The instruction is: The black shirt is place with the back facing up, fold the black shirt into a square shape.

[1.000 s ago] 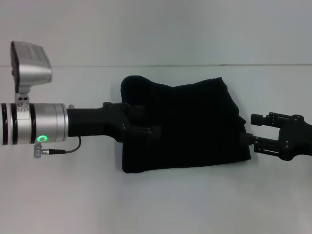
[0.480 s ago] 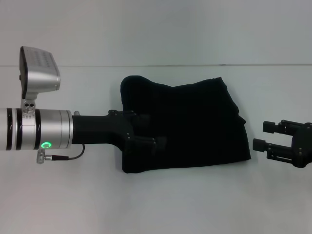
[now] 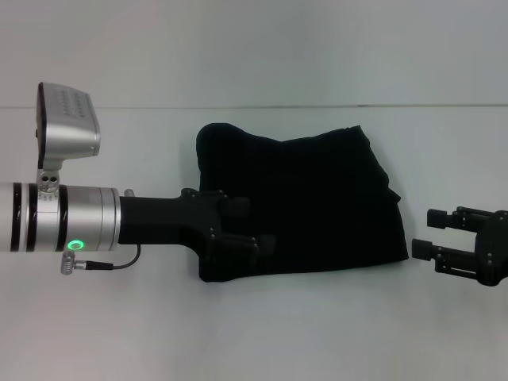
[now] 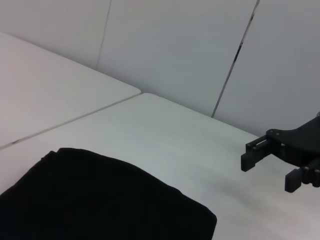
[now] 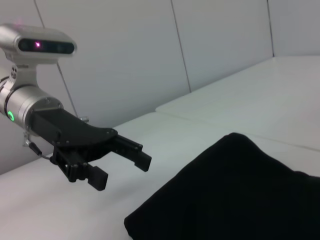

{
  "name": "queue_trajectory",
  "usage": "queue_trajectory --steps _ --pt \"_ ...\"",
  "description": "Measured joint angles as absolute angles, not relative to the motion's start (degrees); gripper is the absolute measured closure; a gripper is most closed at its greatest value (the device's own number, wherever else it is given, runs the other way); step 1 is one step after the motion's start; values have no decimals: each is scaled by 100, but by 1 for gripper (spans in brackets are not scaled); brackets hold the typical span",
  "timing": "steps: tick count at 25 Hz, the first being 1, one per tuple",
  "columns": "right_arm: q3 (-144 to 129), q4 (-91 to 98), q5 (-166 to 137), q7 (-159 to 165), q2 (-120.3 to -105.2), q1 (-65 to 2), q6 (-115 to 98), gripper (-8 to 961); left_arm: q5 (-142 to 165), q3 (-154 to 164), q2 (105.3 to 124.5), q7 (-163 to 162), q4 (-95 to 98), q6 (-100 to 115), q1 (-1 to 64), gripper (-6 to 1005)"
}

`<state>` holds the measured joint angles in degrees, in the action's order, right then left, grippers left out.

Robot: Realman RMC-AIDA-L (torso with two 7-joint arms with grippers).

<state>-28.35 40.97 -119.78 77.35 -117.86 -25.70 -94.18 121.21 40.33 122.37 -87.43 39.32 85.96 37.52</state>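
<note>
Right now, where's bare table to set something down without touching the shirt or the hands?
Free: the near strip of table below the black shirt, and the far strip between the shirt's top edge and the wall. Crowded: the shirt's left edge, where the open left hand hangs over the fabric, and the narrow gap on its right before the open right hand.

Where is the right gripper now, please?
In the head view the right gripper is on the robot's right, open, just beside the right edge of the black shirt and apart from it, over the white table.
</note>
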Motion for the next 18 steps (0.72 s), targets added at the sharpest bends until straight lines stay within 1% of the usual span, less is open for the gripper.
queue_trajectory --steps 6,18 --pt "-2813 4095 -12097 7743 -11816 -2594 -9341 254 12132 4043 12244 -8758 3924 8592 3736 97" --pt "-2777 4095 -12103 7735 -11829 -2604 -9278 254 12159 4043 12243 -8790 3955 8545 3709 97"
